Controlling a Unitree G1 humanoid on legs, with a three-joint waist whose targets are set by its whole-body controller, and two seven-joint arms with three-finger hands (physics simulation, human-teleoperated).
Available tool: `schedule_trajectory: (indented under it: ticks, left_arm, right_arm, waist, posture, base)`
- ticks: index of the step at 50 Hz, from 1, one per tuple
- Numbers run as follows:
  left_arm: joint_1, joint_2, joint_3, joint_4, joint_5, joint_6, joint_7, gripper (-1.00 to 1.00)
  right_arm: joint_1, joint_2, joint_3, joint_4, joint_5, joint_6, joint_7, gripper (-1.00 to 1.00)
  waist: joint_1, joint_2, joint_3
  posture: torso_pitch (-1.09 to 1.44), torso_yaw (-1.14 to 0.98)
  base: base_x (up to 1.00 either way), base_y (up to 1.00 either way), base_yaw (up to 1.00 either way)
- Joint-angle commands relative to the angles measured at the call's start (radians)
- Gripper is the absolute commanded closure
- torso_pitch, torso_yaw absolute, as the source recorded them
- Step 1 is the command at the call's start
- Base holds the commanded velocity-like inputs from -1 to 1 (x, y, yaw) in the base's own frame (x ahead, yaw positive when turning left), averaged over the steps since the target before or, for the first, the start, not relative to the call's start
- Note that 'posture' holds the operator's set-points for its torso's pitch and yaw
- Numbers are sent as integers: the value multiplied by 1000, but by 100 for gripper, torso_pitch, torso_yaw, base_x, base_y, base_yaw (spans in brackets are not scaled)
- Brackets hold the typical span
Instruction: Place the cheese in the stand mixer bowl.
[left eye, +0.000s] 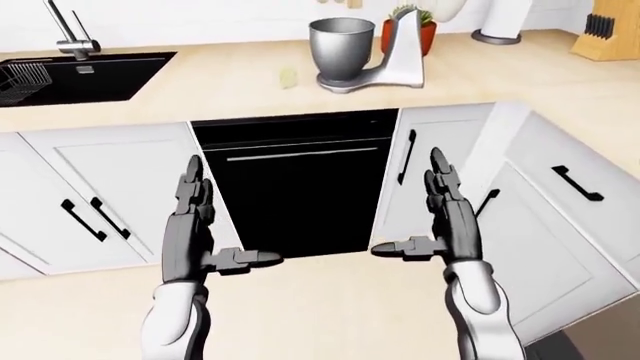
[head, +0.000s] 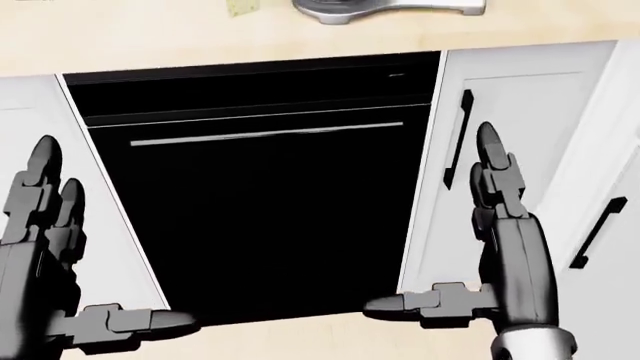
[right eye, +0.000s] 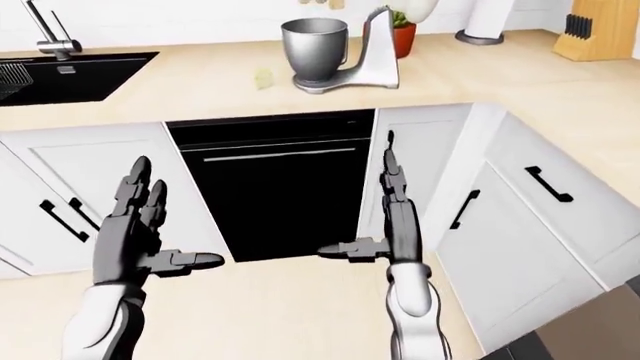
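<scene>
Step in hand: approach. The robot stands facing the black dishwasher (left eye: 290, 184), well apart from the counter's contents; nothing is grasped yet.
Left hand (left eye: 195, 232): fingers spread wide, palm inward, thumb pointing toward the other hand; empty.
Right hand (left eye: 445, 225): likewise wide open and empty, raised beside the white cabinet door (left eye: 420, 169).
Cheese (left eye: 289, 76): a small pale piece lying on the wooden counter (left eye: 200, 90), just left of the mixer's base in the left-eye view, above the dishwasher's left half.
Orientation of cheese: too small to judge with confidence; it seems slightly taller than wide in the eye views, so its long axis probably runs away from the robot. Which end points where cannot be told.
Stand mixer bowl (left eye: 334, 49): grey metal, upright, mouth open upward, seated on the stand mixer (left eye: 395, 64), whose head looks tilted up, clear of the bowl.
Next move, as judged: step closer to the counter, reach over its edge, and close fingers round the cheese before lifting it right into the bowl.
</scene>
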Motion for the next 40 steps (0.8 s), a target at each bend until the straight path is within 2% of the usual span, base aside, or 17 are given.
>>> schedule_trajectory:
  ticks: [1,5,7,8,9,10,16,18,20,21,23,28,31,33,34,36,40]
  left_arm:
    - [-19,0,-11,-41,-3,-40,-4,-100]
    - [-17,-1,-11,-36,-2,-45,-5,-100]
    - [-18,-1,-12,-35,-3,-45,-5,-100]
    - [-19,0,-11,-34,-3,-46,-5,-100]
    - [-18,-1,-10,-32,-3,-47,-5,-100]
    - [-18,-1,-11,-32,-3,-48,-5,-100]
    - [-17,0,-9,-25,-3,-55,-4,-100]
    - [-18,0,-9,-25,-3,-55,-5,-100]
    - [-17,0,-9,-22,-3,-58,-5,-100]
    - [-16,0,-8,-22,-3,-59,-5,-100]
    - [-16,0,-8,-20,-3,-61,-5,-100]
    - [-15,0,-7,-22,-4,-60,-6,-100]
    - [-15,0,-7,-19,-4,-62,-6,-100]
    - [-14,0,-8,-19,-3,-63,-6,-100]
    - [-14,0,-8,-20,-3,-63,-6,-100]
    - [-16,1,-7,-19,-3,-62,-6,-100]
    - [-18,1,-7,-21,-3,-57,-6,-100]
  right_arm:
    - [-21,-6,-12,-48,-3,-37,-10,-96]
    - [-23,-8,-15,-47,-3,-38,-10,-96]
    - [-22,-8,-17,-48,-2,-39,-10,-96]
    - [-21,-8,-17,-49,-2,-40,-10,-96]
    - [-20,-8,-17,-50,-3,-40,-11,-96]
    - [-20,-8,-18,-50,-2,-41,-10,-96]
    - [-14,-8,-18,-56,-3,-41,-11,-96]
    - [-14,-7,-18,-57,-4,-42,-11,-96]
    - [-12,-7,-17,-58,-4,-44,-11,-96]
    - [-12,-7,-16,-59,-5,-43,-12,-96]
    - [-11,-6,-15,-62,-6,-43,-12,-96]
    - [-10,-6,-14,-64,-7,-43,-11,-96]
    - [-12,-7,-16,-61,-6,-44,-11,-96]
    - [-12,-7,-17,-60,-6,-46,-11,-96]
    - [-12,-7,-17,-59,-6,-47,-11,-97]
    - [-11,-7,-19,-60,-5,-48,-11,-96]
    - [-9,-7,-19,-66,-6,-44,-10,-96]
  waist:
    - [-2,-2,-11]
    - [5,-61,-10]
    - [0,-128,-31]
    - [-11,-73,-15]
    - [-7,-96,-13]
    - [-16,-93,-11]
    - [-22,-36,3]
    - [-27,1,0]
    - [-24,69,-24]
    - [-13,17,-12]
    - [-8,34,-9]
    - [0,-10,-9]
    - [5,-56,-9]
    - [2,-117,-27]
    - [-10,-76,-19]
    - [-13,-89,-9]
    - [-19,-58,-6]
  posture:
    - [0,0]
    - [0,0]
    - [0,0]
    - [0,0]
    - [0,0]
    - [0,0]
    - [0,0]
    - [0,0]
    - [0,0]
    - [0,0]
    - [0,0]
    - [0,0]
    - [0,0]
    - [0,0]
    - [0,0]
    - [0,0]
    - [0,0]
  base:
    - [20,0,0]
    - [21,0,0]
    - [21,0,0]
    - [20,0,0]
    - [21,0,0]
    - [20,0,0]
    - [21,0,0]
    - [20,0,0]
    - [21,0,0]
    - [21,0,0]
    - [21,0,0]
    - [21,0,0]
    - [20,0,0]
    - [20,0,0]
    - [20,0,0]
    - [20,0,0]
    - [21,0,0]
